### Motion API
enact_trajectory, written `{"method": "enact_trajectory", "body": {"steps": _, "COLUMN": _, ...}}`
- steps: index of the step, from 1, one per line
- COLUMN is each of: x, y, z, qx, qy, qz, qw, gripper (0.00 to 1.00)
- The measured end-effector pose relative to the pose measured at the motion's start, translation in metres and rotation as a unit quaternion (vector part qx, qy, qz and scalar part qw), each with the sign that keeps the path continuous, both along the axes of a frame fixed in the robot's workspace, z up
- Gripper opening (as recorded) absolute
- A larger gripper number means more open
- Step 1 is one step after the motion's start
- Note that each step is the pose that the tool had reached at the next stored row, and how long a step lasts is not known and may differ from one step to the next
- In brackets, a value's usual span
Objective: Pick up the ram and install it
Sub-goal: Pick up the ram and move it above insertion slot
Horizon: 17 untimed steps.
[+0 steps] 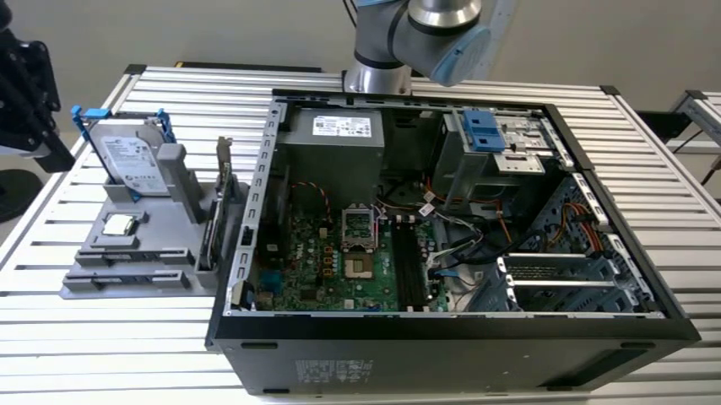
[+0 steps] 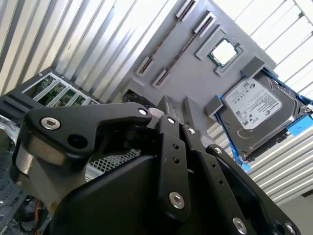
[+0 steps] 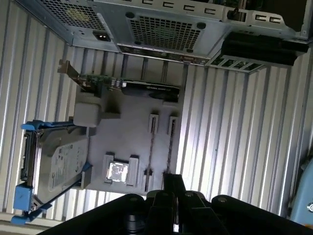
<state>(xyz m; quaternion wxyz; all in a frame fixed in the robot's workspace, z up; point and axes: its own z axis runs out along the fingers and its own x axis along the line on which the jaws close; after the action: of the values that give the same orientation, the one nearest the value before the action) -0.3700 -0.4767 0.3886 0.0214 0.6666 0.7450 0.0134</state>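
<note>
Slatted tabletop carries the open case. The gray holder stands just beside it, on the exterior view's left. In both wrist views the tool hangs over the holder, near its slots; it is closed. The hard drive leans in the holder. The ram stands on edge in a holder slot, with a second stick alongside it.

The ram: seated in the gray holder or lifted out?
Seated: the ram, one of two thin sticks, stands on edge between end clips of the gray holder, beside the processor.
</note>
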Motion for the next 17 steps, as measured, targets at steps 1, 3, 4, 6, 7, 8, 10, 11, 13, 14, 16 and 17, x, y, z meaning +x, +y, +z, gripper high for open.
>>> {"method": "enact_trajectory", "body": {"steps": 1, "x": 0.0000, "y": 0.0000, "z": 0.0000, "qx": 0.0000, "qy": 0.0000, "qz": -0.005, "qw": 1.0000, "gripper": 0.00}}
{"method": "enact_trajectory", "body": {"steps": 3, "x": 0.0000, "y": 0.0000, "z": 0.0000, "qx": 0.0000, "qy": 0.0000, "qz": -0.015, "qw": 0.9999, "gripper": 0.00}}
{"method": "enact_trajectory", "body": {"steps": 4, "x": 0.0000, "y": 0.0000, "z": 0.0000, "qx": 0.0000, "qy": 0.0000, "qz": -0.020, "qw": 0.9998, "gripper": 0.00}}
{"method": "enact_trajectory", "body": {"steps": 6, "x": 0.0000, "y": 0.0000, "z": 0.0000, "qx": 0.0000, "qy": 0.0000, "qz": -0.030, "qw": 0.9995, "gripper": 0.00}}
{"method": "enact_trajectory", "body": {"steps": 7, "x": 0.0000, "y": 0.0000, "z": 0.0000, "qx": 0.0000, "qy": 0.0000, "qz": -0.035, "qw": 0.9994, "gripper": 0.00}}
{"method": "enact_trajectory", "body": {"steps": 8, "x": 0.0000, "y": 0.0000, "z": 0.0000, "qx": 0.0000, "qy": 0.0000, "qz": -0.040, "qw": 0.9992, "gripper": 0.00}}
{"method": "enact_trajectory", "body": {"steps": 10, "x": 0.0000, "y": 0.0000, "z": 0.0000, "qx": 0.0000, "qy": 0.0000, "qz": -0.050, "qw": 0.9987, "gripper": 0.00}}
{"method": "enact_trajectory", "body": {"steps": 11, "x": 0.0000, "y": 0.0000, "z": 0.0000, "qx": 0.0000, "qy": 0.0000, "qz": -0.055, "qw": 0.9985, "gripper": 0.00}}
{"method": "enact_trajectory", "body": {"steps": 13, "x": 0.0000, "y": 0.0000, "z": 0.0000, "qx": 0.0000, "qy": 0.0000, "qz": -0.066, "qw": 0.9978, "gripper": 0.00}}
{"method": "enact_trajectory", "body": {"steps": 14, "x": 0.0000, "y": 0.0000, "z": 0.0000, "qx": 0.0000, "qy": 0.0001, "qz": -0.071, "qw": 0.9975, "gripper": 0.00}}
{"method": "enact_trajectory", "body": {"steps": 16, "x": 0.0000, "y": 0.0000, "z": 0.0000, "qx": 0.0000, "qy": 0.0000, "qz": -0.081, "qw": 0.9967, "gripper": 0.00}}
{"method": "enact_trajectory", "body": {"steps": 17, "x": -0.0001, "y": 0.0000, "z": 0.0000, "qx": 0.0000, "qy": 0.0000, "qz": -0.086, "qw": 0.9963, "gripper": 0.00}}
